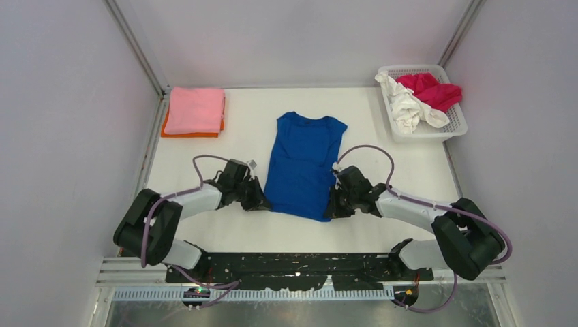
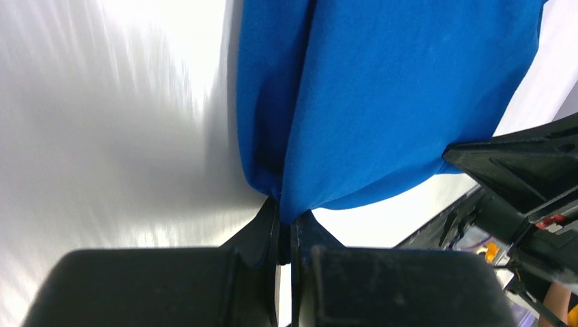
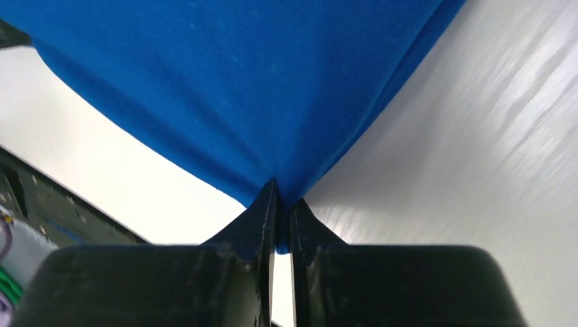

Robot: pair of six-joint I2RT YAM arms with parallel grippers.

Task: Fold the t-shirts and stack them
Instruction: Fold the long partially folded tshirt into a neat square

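Left fingers (image 2: 262, 231) and right fingers (image 3: 262, 212) pinch blue t-shirt (image 1: 303, 163) hem corners.

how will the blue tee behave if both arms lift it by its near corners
Probably floppy: the blue tee bunches into folds at the shut jaws. Likely light, being thin cloth. Its middle would probably sag between them.

A solid royal-blue t-shirt (image 1: 303, 167) is shown on the white surface (image 1: 238, 116). A pink t-shirt (image 1: 194, 109) is seen over an orange t-shirt (image 1: 191, 134); a crimson t-shirt (image 1: 431, 90) and a white t-shirt (image 1: 407, 109) are seen in the white mesh basket (image 1: 457, 125). The left claw (image 1: 259, 199) and right claw (image 1: 335, 204) are black — the cables (image 1: 368, 146) purple.
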